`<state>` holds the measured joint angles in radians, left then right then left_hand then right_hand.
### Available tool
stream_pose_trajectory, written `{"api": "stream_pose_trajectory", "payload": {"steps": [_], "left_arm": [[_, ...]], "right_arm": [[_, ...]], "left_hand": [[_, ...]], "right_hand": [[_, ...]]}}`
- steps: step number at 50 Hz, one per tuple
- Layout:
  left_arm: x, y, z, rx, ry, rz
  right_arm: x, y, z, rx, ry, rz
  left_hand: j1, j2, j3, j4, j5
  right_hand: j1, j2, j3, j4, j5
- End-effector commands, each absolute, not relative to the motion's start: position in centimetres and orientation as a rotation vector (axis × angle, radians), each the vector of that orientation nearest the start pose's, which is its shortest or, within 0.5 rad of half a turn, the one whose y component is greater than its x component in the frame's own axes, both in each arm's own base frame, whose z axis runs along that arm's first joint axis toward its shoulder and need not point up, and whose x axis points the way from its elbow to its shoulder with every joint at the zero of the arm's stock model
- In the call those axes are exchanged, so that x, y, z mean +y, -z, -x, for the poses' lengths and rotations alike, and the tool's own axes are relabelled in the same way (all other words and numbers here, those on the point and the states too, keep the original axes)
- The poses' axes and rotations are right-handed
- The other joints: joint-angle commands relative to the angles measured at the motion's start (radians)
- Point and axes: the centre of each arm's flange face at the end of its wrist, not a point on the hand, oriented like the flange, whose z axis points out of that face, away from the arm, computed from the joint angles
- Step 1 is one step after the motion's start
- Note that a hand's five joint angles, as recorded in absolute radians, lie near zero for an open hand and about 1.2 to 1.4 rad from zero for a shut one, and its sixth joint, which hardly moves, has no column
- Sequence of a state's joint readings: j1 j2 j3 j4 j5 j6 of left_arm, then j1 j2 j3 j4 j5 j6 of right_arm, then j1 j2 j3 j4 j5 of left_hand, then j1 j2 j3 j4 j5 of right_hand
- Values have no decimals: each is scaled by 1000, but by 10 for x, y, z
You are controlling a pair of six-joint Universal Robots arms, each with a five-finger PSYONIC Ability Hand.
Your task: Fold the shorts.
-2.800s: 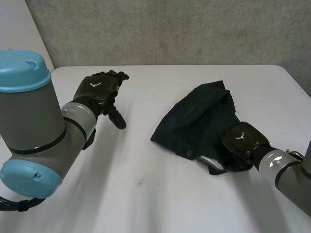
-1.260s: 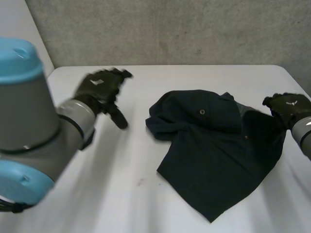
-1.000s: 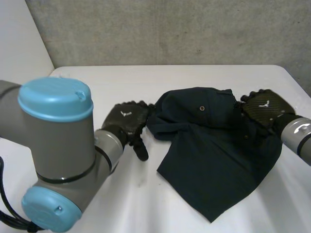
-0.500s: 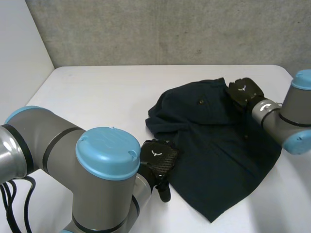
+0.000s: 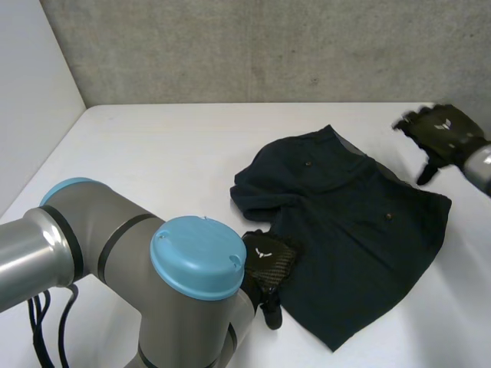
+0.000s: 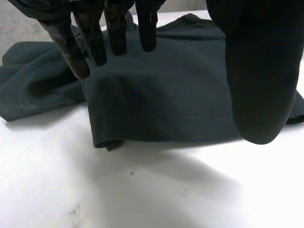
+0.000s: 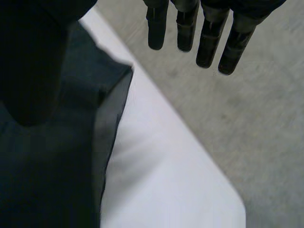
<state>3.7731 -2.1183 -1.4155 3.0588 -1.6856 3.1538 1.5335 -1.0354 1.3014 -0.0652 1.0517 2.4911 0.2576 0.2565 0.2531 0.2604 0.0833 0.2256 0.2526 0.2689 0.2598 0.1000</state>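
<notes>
A grey left arm with light-blue caps (image 5: 92, 245) fills the lower left of the head view. Its black left hand (image 5: 266, 263) sits low and centre, on the white surface (image 5: 153, 153), right at the near-left edge of the dark navy cloth shorts (image 5: 353, 230).

In the left wrist view that left hand (image 6: 256, 71) is open. Its fingers (image 6: 95, 38) are straight and spread above a rounded fold of the shorts (image 6: 166, 95), with the thumb out to one side and nothing pinched between them.

The shorts lie spread across the centre-right of the head view. They are bunched along their left side and flatter toward the right.

At the upper right, the black right hand (image 5: 441, 132) hangs clear of the shorts, just beyond their far right corner. In the right wrist view this hand (image 7: 209, 38) is also open and empty, its fingers straight, and a corner of the shorts (image 7: 47, 166) lies below its thumb.
</notes>
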Motion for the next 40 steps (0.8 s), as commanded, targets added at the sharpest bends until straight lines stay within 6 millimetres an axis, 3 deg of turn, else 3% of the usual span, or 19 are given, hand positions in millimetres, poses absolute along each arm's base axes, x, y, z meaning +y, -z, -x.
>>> {"api": "stream_pose_trajectory", "payload": {"steps": [1,6,16,28,40], "left_arm": [[-123,-163,367,2759,1778,-1285],[-123,-163,367,2760,1775,-1283],[-124,-162,365,2763,1768,-1276],[-125,-162,364,2765,1766,-1271],[-125,-161,363,2766,1758,-1268]], "right_arm": [[-389,-185,-94,2271,1872,1523],[-388,-155,-80,2217,1793,1637],[-394,-130,-74,2121,1803,1613],[-405,-117,-74,2030,1911,1663],[-414,-102,-72,2029,1909,1666]], "left_hand": [[23,25,28,21,23],[3,4,7,0,3],[-18,-17,-13,-20,-18],[-18,-17,-13,-20,-18],[-26,-25,-22,-29,-27]], "right_hand": [[264,237,221,230,215],[282,255,239,248,233],[402,375,359,368,353],[461,434,418,427,412],[464,437,421,430,415]]}}
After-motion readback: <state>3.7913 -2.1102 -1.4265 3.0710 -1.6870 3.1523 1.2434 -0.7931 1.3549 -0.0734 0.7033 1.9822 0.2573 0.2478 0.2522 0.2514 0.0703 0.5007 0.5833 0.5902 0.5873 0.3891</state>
